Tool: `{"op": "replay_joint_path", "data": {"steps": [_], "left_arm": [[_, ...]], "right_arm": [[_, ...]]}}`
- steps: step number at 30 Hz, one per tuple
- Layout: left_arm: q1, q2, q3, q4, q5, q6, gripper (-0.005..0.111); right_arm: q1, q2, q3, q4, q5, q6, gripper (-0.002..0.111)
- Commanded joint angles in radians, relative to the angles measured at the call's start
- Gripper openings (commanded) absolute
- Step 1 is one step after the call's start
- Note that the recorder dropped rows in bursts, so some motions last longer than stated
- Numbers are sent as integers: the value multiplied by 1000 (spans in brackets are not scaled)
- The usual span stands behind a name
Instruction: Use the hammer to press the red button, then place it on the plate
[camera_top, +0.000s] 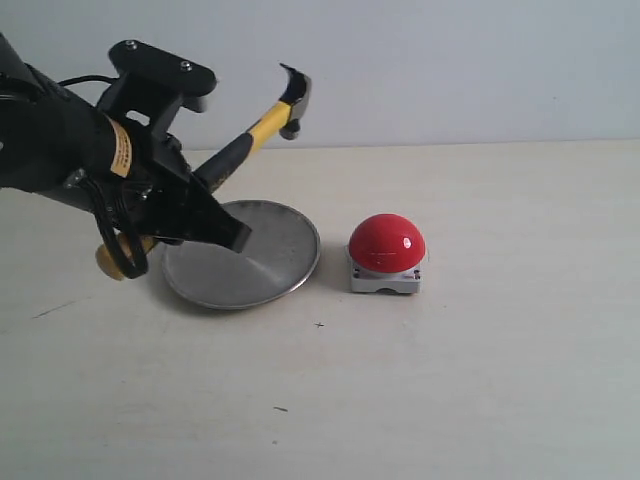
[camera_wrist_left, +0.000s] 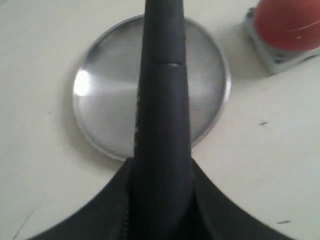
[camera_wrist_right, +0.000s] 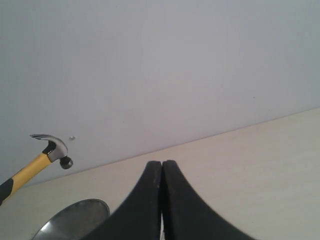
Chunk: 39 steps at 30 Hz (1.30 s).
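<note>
Beige counter (camera_top: 480, 380) meets a pale wall. We see our left end effector (camera_top: 232, 232) clamped on the hammer (camera_top: 262, 125), which tilts above the plate (camera_top: 285, 255) with its head raised toward the far wall. Just right sits the red button (camera_top: 387, 243). Our right end effector (camera_wrist_right: 161, 172) has its jaws pressed together.

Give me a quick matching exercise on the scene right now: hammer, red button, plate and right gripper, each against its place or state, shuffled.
Things
1. hammer
2. red button
3. plate
4. right gripper

Places or states
A. fingers shut, holding nothing
B. flat on the table, nothing lying in it
C. raised in the air, tilted, head uppermost
D. on the table, rightmost item in the exterior view

Pairs: 1-C, 2-D, 3-B, 4-A
</note>
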<state>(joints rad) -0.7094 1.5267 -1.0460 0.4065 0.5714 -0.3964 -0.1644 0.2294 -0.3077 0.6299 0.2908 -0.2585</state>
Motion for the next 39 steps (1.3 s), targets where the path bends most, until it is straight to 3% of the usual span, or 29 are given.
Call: {"op": "replay_joint_path", "data": {"steps": [1,7,13,21,39], "left_arm": [[-81,-20,-19,-58,-107,4,0],[-109,19,-19,-161,-117,0,0],[-109,94,-19,-240,-238,-56,0],[-173,124,-19,-236,-259,-51,0],[-179,124,20,-239,-242,-59,0]], "right_arm": [[1,-7,5,1,-2,-1,0],[1,-7,5,1,-2,-1,0],[1,-7,5,1,-2,-1,0],[1,-7,5,1,-2,-1,0],[1,-7,5,1,-2,-1,0]]}}
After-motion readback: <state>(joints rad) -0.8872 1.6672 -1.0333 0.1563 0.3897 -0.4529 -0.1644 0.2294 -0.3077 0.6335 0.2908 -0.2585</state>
